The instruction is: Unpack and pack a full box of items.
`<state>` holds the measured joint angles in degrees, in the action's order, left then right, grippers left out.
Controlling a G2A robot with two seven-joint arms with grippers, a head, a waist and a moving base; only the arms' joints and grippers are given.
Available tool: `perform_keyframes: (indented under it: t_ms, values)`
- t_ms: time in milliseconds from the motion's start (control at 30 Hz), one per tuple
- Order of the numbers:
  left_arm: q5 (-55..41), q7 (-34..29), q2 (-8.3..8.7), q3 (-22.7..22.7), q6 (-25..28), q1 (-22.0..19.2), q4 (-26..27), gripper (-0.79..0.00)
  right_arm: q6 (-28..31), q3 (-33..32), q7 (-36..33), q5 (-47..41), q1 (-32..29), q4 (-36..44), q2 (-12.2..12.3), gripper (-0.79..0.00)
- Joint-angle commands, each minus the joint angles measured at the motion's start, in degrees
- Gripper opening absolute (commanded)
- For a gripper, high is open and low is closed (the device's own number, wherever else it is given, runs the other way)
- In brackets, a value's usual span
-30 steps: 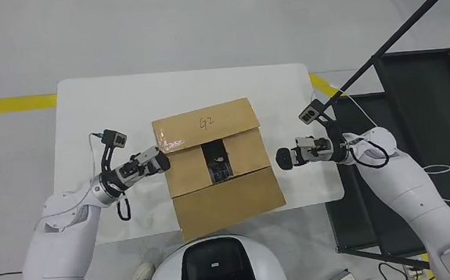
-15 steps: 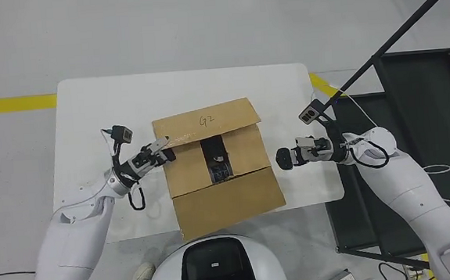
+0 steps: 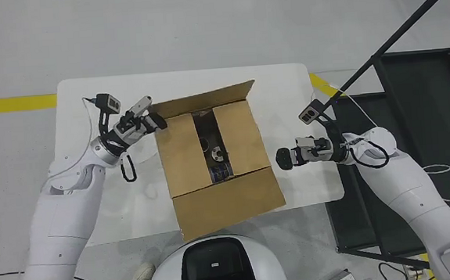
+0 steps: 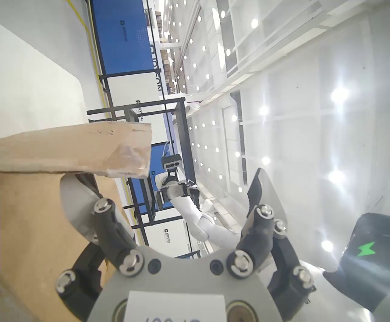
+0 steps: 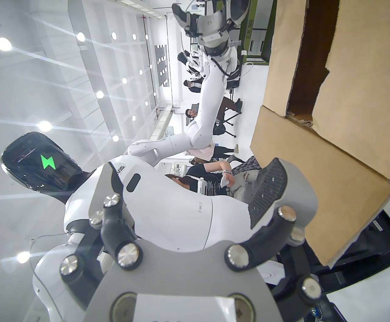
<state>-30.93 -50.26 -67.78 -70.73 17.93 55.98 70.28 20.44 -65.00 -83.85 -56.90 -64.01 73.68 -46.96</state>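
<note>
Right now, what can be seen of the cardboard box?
The cardboard box is plain brown, standing at the middle of the white table. Its far flap stands raised, the near flap lies flat, and two side flaps leave a gap showing dark items inside. The left gripper, fingers open, is at the raised flap's corner; contact is unclear.

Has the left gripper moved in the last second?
Yes. The left gripper has moved away from the robot along the cardboard box's left side to its far corner, where the far flap now stands raised.
</note>
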Motion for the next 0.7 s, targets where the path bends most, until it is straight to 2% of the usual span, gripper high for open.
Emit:
perform_keyframes:
  t_ms: [0,200,333,533,667]
  values:
    - [-1.33,0.83,-0.66,1.69,-0.83,-3.00,-3.91,0.000,0.00,0.00,0.00,0.00,0.00,0.00,0.00,0.000]
    - [-3.89,2.33,-2.44,4.95,-0.46,-9.85,-13.45,0.000,0.00,0.00,0.00,0.00,0.00,0.00,0.00,0.000]
    - [-1.19,4.27,-3.26,6.88,-0.21,-13.40,-18.93,0.000,0.00,0.00,0.00,0.00,0.00,0.00,0.00,0.000]
    - [5.59,8.94,-4.13,9.42,0.11,-16.98,-26.05,0.000,0.00,0.00,0.00,0.00,0.00,0.00,0.00,0.000]
    - [7.11,9.42,-4.60,10.15,0.46,-18.51,-30.16,0.000,0.00,0.00,0.00,0.00,0.00,0.00,0.00,0.000]
